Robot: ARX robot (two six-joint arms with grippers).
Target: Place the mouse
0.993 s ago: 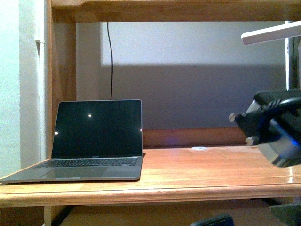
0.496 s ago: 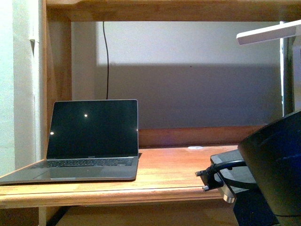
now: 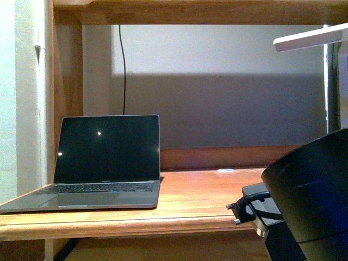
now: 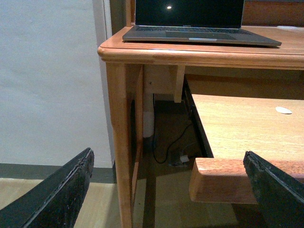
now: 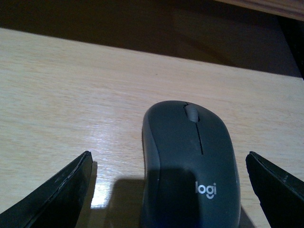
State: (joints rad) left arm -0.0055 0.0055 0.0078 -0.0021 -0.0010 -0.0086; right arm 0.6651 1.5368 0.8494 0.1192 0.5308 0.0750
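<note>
1. Dark grey matte Logi mouse lies on a pale wood surface, between the spread fingers of the right tool.
2. Left tool gapes, empty.
3. Open laptop at 9 o'clock on a reddish surface; grey wall behind.

The mouse is smooth, matt dark grey plastic, on a pale wood-grain board with slight sheen. The desk is glossy reddish varnished wood. The laptop has a grey metal body and glossy screen.

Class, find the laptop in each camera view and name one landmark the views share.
Front view: laptop at the left of the desk.
Left wrist view: laptop on the desk, above the pull-out shelf.
Right wrist view: not in it.
Shared landmark: the desk's front edge.
</note>
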